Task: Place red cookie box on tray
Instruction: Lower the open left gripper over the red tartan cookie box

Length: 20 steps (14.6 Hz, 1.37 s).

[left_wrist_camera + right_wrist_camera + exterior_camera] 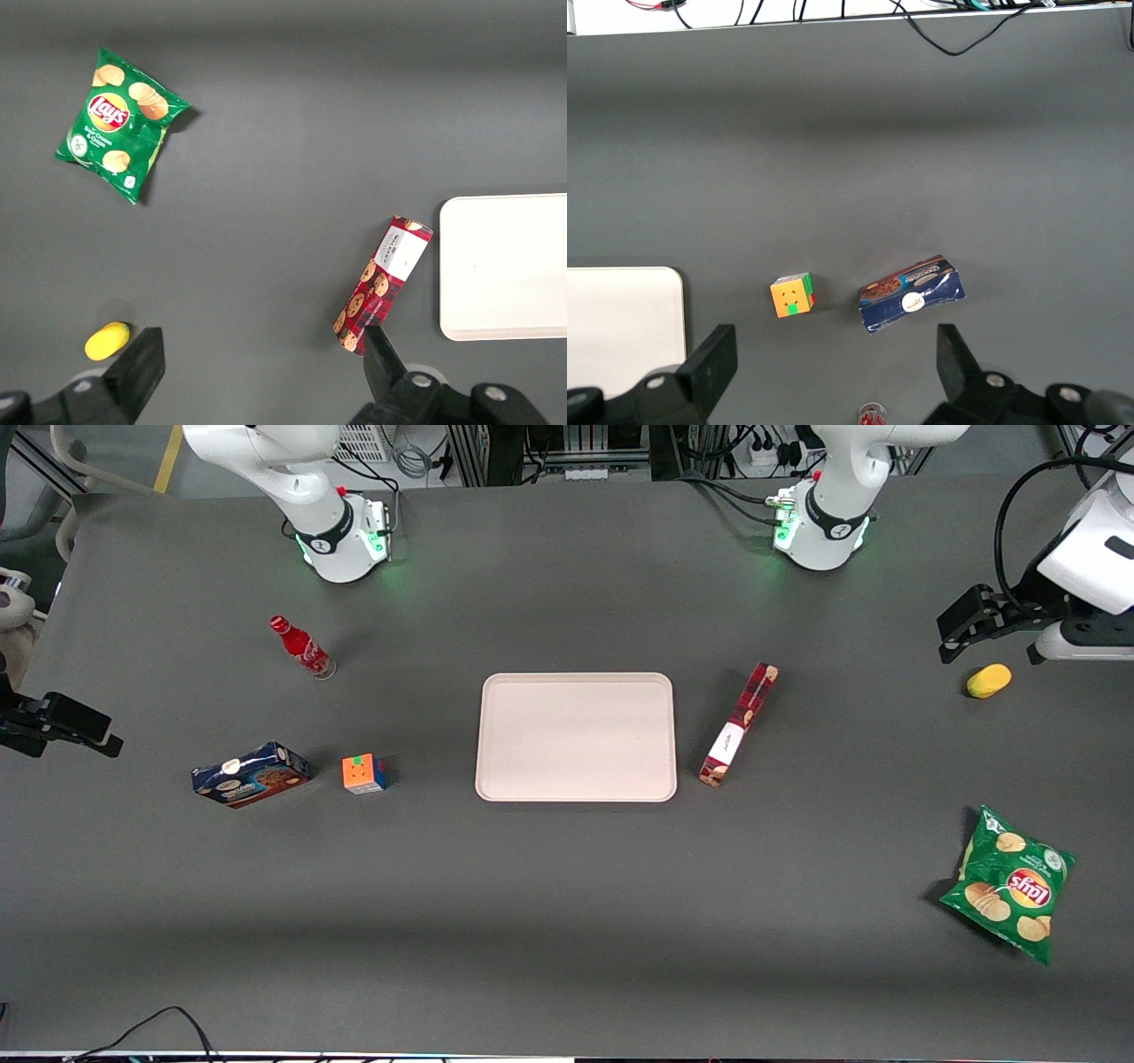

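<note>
The red cookie box [739,724] lies flat on the dark table [567,921], just beside the tray [576,737] on the side toward the working arm's end, not touching it, and skewed so that one end sits nearer the front camera than the other. The tray's surface is bare.

The gripper [950,636] hangs above the table at the working arm's end, well apart from the box and high above a small yellow lemon-like object [989,680]. From the front its fingers are too foreshortened to read, but the left wrist view shows the two fingers [142,367] spread wide apart with nothing between them, the gripper [261,367] looking down at the box [383,284], the tray's corner [505,266], the yellow object [107,341] and a green Lay's chip bag [120,121].

Only the front and right wrist views show the things toward the parked arm's end: a blue cookie box [251,774], a colour-puzzle cube [364,773] beside it, and a small red soda bottle [301,646] farther from the front camera.
</note>
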Tool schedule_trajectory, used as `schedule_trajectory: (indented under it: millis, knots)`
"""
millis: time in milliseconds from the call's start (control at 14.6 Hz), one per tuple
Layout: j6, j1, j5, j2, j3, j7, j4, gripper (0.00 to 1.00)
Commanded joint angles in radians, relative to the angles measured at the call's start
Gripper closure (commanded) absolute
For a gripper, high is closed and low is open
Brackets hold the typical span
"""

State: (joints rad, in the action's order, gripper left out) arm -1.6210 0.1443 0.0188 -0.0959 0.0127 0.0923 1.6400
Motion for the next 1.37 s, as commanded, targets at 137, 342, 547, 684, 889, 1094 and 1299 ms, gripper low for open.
schedule_trajectory:
  millis: [137,342,547,684,889,1094,1299]
  knots:
    - [-0.023,-0.002,-0.008,-0.010,-0.005,-0.014,0.012,0.00]
    - [-0.056,0.003,-0.023,0.010,-0.008,-0.041,0.050,0.00]
    - [-0.071,0.006,-0.025,0.010,-0.051,-0.082,0.173,0.00]
    - [-0.158,0.006,-0.025,0.008,-0.072,-0.088,0.309,0.00]
    - [-0.259,0.008,-0.017,0.011,-0.155,-0.091,0.446,0.00]
    - [-0.345,0.008,-0.011,0.041,-0.243,-0.106,0.530,0.00]
    - [-0.494,0.009,-0.010,0.061,-0.300,-0.111,0.630,0.00]
